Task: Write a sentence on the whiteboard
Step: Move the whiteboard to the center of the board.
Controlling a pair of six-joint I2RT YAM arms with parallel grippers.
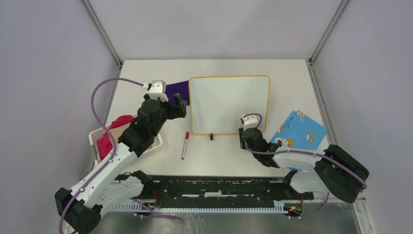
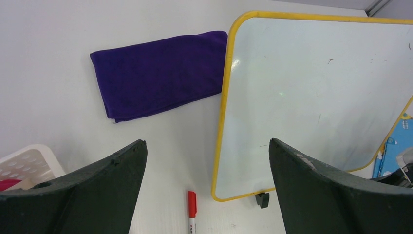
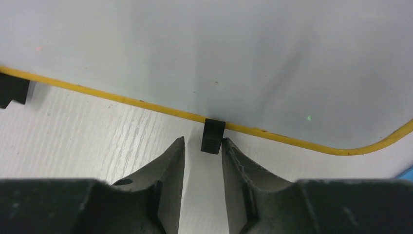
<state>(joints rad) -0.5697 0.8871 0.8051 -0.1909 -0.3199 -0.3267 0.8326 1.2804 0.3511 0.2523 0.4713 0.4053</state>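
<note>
A folded purple cloth (image 1: 178, 88) lies against the yellow-framed white whiteboard (image 1: 229, 102) at its left edge. A red-capped marker (image 1: 185, 145) lies before its near-left corner, a white plastic basket (image 1: 95, 142) farther left, a blue flat card (image 1: 304, 129) near-right.

We find bare worktop (image 1: 219, 156) in front of the whiteboard (image 1: 229, 102), crossed only by the marker (image 1: 185, 145). The purple cloth (image 1: 178, 88) blocks the board's left side and the blue card (image 1: 302, 129) lies near its right front corner. The right tool (image 3: 203, 142) crowds one black foot (image 3: 213, 136).

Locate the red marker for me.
In the top view the marker lies left of centre, just below the whiteboard's near-left corner, right of the white basket.
</note>
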